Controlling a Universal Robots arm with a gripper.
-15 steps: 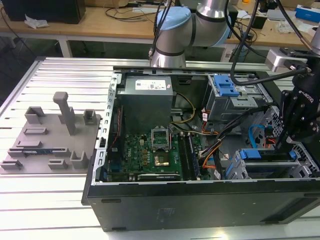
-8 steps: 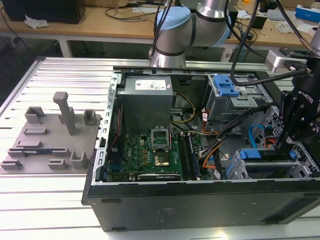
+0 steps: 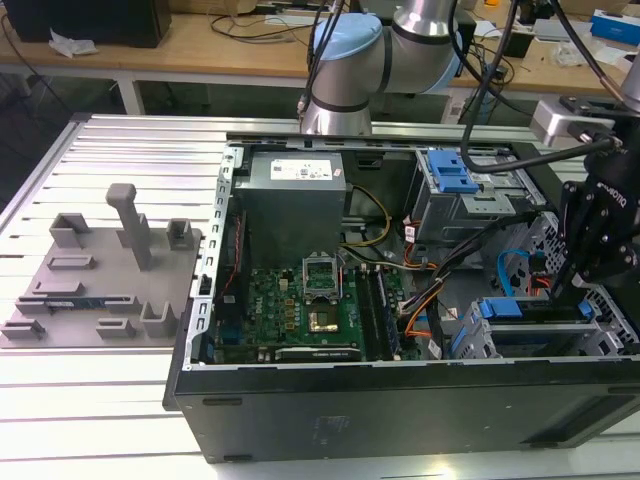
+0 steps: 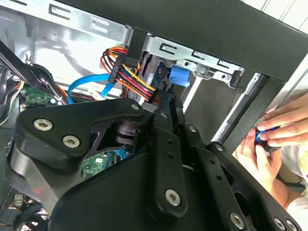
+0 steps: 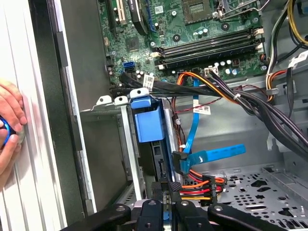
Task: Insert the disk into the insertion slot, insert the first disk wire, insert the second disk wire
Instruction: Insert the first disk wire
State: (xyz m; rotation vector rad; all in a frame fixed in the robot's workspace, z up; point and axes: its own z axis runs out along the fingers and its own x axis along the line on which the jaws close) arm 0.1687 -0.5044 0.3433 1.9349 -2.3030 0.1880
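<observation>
The disk sits inside the insertion slot [image 3: 468,338], a low grey bay at the case's front corner on the exterior view's right. Its blue carrier end [image 3: 500,308] [image 5: 148,124] [image 4: 178,77] shows at the bay's mouth. My gripper [image 3: 562,290] [image 5: 166,188] [image 4: 167,100] reaches down to the disk's rear edge. Its fingers [image 5: 158,192] stand close together on the black connector of a red, yellow and orange wire bundle [image 5: 198,186]. A flat blue wire [image 5: 193,130] ends in a connector [image 5: 178,161] right beside that edge; whether it is plugged in I cannot tell.
The motherboard [image 3: 300,305], the grey power supply [image 3: 295,200] and a taller cage with a blue latch [image 3: 450,172] fill the case. Cable bundles [image 5: 250,103] cross beside the bay. A person's hands [image 4: 269,144] [image 5: 8,120] hold a blue object outside the case wall. A grey fixture plate [image 3: 100,270] lies on the exterior view's left.
</observation>
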